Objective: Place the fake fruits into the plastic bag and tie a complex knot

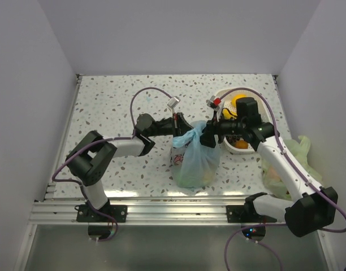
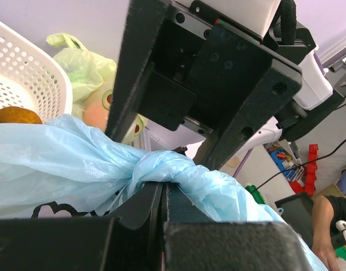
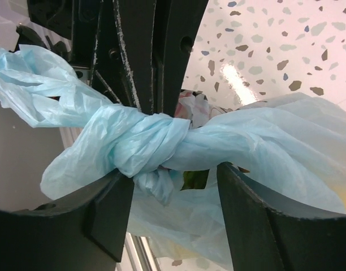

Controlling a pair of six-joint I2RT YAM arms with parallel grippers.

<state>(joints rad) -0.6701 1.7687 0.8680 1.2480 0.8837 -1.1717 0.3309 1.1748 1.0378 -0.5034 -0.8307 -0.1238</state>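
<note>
Left gripper [image 2: 161, 191] is clamped on the plastic bag [image 1: 197, 164], knot [image 3: 153, 141] right at its fingertips. Right gripper [image 3: 174, 172] is partly open, the knot between its fingers, the bag resting below on the table [image 1: 116, 107].

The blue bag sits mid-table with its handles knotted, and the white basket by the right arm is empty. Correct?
Not empty: the top external view shows yellow fruit and orange fruit in the white basket. The blue bag is mid-table, its knot tied.
</note>
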